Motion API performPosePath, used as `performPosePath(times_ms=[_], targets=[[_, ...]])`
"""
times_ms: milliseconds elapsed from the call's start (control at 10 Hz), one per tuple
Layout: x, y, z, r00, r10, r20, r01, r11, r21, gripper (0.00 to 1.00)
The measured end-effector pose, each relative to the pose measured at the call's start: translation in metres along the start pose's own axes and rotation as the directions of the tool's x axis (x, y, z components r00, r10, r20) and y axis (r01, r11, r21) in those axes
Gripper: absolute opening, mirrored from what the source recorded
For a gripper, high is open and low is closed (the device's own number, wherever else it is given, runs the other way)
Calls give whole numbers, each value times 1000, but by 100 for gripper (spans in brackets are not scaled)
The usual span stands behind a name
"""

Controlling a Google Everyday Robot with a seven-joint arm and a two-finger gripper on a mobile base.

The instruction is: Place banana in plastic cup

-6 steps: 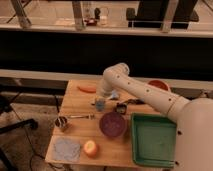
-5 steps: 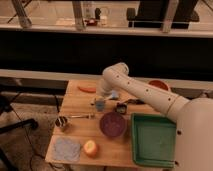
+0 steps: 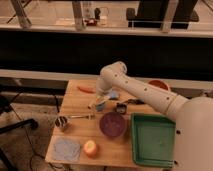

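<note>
My gripper (image 3: 98,102) hangs at the end of the white arm (image 3: 135,90), low over the middle of the wooden table (image 3: 80,132). Right under it stands a small bluish cup (image 3: 101,106). A pale yellowish shape, possibly the banana (image 3: 93,104), shows at the gripper's left side, next to the cup. I cannot tell whether it is held or whether it is inside the cup. The arm hides part of this spot.
A carrot (image 3: 86,89) lies at the back left. A purple bowl (image 3: 112,123) sits in the middle and a green tray (image 3: 152,139) at the right. A metal cup with a handle (image 3: 62,121), a blue cloth (image 3: 66,149), an orange fruit (image 3: 90,148), a red bowl (image 3: 157,85) and a small dark object (image 3: 121,106) are also here.
</note>
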State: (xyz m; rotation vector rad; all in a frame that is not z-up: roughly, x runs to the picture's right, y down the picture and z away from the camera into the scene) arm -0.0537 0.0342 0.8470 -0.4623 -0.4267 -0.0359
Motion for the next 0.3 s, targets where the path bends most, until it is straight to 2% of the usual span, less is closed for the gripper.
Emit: performPosePath(times_ms=[300], targets=[[2, -1, 0, 1000, 3, 1, -3, 1000, 1, 77]])
